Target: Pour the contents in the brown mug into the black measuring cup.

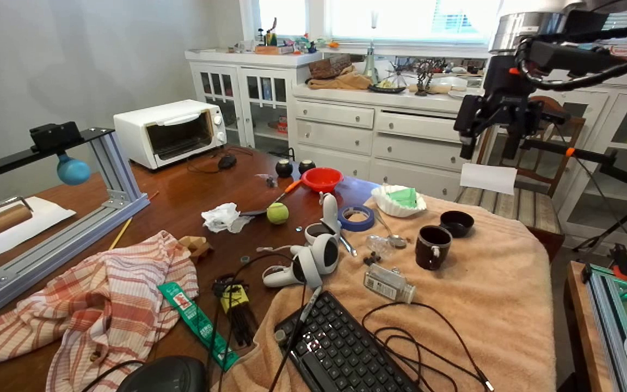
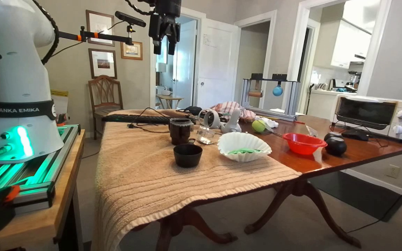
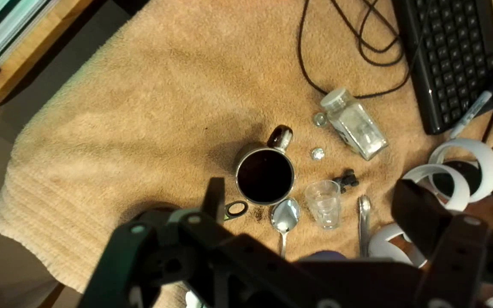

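1. Fingers (image 3: 215, 199), blk., qty. 2: spread wide apart, lower ctr. & lower R. of wrist frame; nothing gripped.
2. Gripper (image 1: 489, 148), blk.: upper R. of frame in an ext. view, tips down, raised well above towel (image 1: 487, 305).
3. Brown mug (image 1: 426, 250), 1 pc., w/ handle: upright on towel; R. of ctr. in an ext. view, ctr. of wrist frame; interior dk., contents can't be made out.
4. Black measuring cup (image 2: 187, 157), 1 pc.: low, upright, same towel, just beside mug (touching or not, can't tell); ctr. of frame in an ext. view; mostly hidden behind gripper in wrist view.
5. Spoon (image 3: 286, 216), metal: just below mug, wrist frame.
6. Clear cup (image 3: 323, 204): R. of spoon, wrist frame.
7. Bottle (image 3: 357, 127), wht. cap: on its side, upper R. of wrist frame.
8. Keyboard (image 1: 346, 354), blk.: lower ctr. in an ext. view.
9. Fluted bowl (image 2: 236, 139), wht., w/ green item (image 2: 244, 151) inside: R. of meas. cup in an ext. view.
10. Red bowl (image 2: 298, 148): on wood table (image 2: 358, 151), mid-R. in an ext. view.
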Robot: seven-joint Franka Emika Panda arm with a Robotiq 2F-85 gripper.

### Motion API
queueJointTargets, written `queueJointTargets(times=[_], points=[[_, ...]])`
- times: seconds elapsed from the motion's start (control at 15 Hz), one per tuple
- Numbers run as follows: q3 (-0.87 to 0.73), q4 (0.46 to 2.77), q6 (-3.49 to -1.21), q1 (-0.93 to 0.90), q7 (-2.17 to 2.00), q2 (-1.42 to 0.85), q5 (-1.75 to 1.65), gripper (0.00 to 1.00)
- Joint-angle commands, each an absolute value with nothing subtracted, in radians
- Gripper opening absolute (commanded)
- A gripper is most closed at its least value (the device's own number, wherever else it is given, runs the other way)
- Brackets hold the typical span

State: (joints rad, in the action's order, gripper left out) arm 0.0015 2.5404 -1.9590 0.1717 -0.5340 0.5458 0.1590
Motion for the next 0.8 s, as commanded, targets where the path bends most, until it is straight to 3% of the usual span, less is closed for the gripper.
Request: queueJointTargets(times=[0.0,0.73], points=[[0.019,2.541,-1.989,0.174,-0.583,0.524,0.162,1.00],[0.058,2.613,-2.144,0.168,-0.854,0.457,0.252,1.00]])
